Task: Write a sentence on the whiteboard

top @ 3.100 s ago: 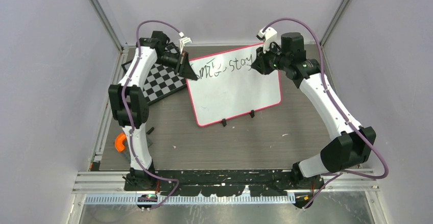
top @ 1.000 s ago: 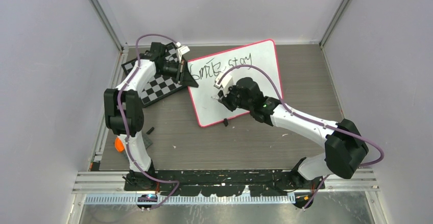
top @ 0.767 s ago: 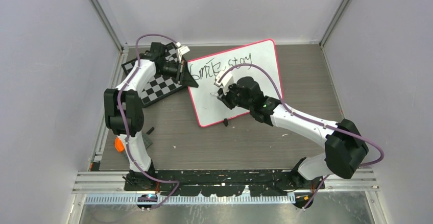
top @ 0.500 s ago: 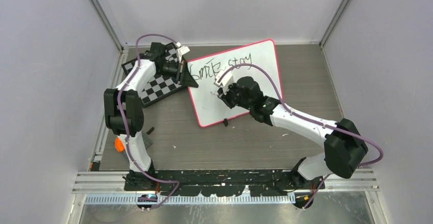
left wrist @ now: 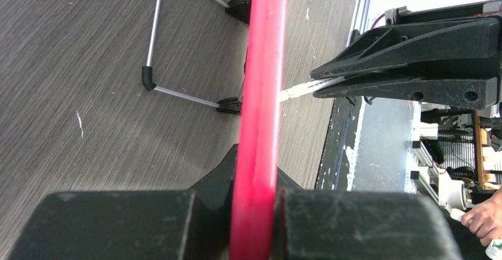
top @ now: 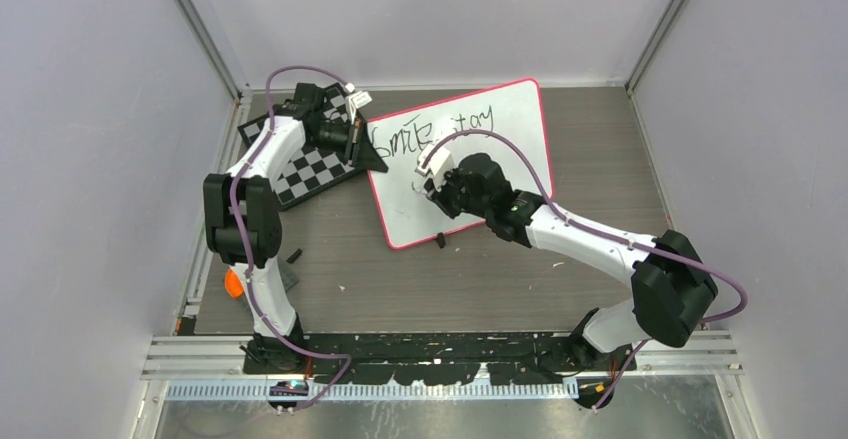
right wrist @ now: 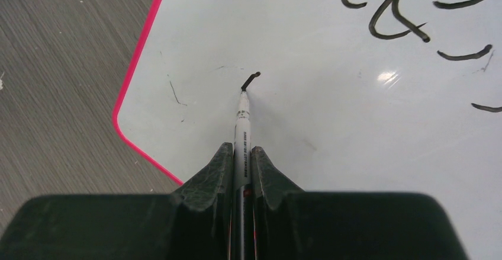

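Note:
The whiteboard, pink-framed, stands tilted at the table's middle back. Its top line carries the sentence's words, roughly "Smile, stay". My left gripper is shut on the board's left edge; the left wrist view shows the red frame pinched between the jaws of that gripper. My right gripper is shut on a white marker. The marker's tip touches the board's lower left area at the end of a short black stroke. From above, the right gripper hovers over that spot.
A black-and-white chessboard lies left of the whiteboard, under the left arm. An orange object and a small black piece sit near the left arm's base. The board's wire legs rest on the wooden tabletop. Grey walls enclose the table.
About three seconds ago the right gripper was at the top right by "stay"; it now sits lower left. Over the last second it crept slightly left, marker on the board. The left gripper stayed.

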Robot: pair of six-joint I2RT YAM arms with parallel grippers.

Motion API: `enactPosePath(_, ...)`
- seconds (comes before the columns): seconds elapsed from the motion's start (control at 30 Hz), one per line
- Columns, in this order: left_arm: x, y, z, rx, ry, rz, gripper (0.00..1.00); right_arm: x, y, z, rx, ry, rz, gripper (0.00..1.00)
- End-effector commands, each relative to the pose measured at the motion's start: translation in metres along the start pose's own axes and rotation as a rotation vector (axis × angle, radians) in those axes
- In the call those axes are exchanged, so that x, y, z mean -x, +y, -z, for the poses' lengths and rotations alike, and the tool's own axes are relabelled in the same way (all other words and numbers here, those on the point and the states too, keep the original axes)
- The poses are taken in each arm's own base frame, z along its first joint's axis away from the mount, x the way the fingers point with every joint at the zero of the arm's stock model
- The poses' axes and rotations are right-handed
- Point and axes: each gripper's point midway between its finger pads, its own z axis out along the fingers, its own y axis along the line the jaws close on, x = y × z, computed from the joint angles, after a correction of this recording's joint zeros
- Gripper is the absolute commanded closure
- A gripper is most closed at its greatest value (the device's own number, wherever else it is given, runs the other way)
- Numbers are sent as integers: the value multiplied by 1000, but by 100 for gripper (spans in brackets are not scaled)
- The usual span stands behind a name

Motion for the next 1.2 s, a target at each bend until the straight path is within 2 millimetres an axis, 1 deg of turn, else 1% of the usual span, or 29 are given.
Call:
enactPosePath(0.0,4,8,5,71,16,-19,100,5,3,7,18,5,15,100)
enactPosePath(0.17,3,7,5,70,16,-19,100,-10,14,10,68,64,23,100)
enactPosePath(0.3,3,7,5,69,15,-21,100,-15,19,11,91,90,28,100)
enactPosePath(0.47,3,6,5,68,16,-24,100,0,16,12,76,43,24,100)
enactPosePath(0.6,3,6,5,67,15,-29,100,17,8,15,30,-31,11,100)
enactPosePath(0.67,3,5,6,67,15,-31,100,30,2,17,-4,-96,7,100)
enactPosePath(0.77,3,5,6,66,16,-33,100,39,-3,20,-36,-143,5,100)
enactPosePath(0.97,4,5,6,68,13,-38,100,35,-2,16,-22,-113,19,100)
enactPosePath(1.17,4,5,6,69,15,-37,100,25,4,10,14,-64,25,100)
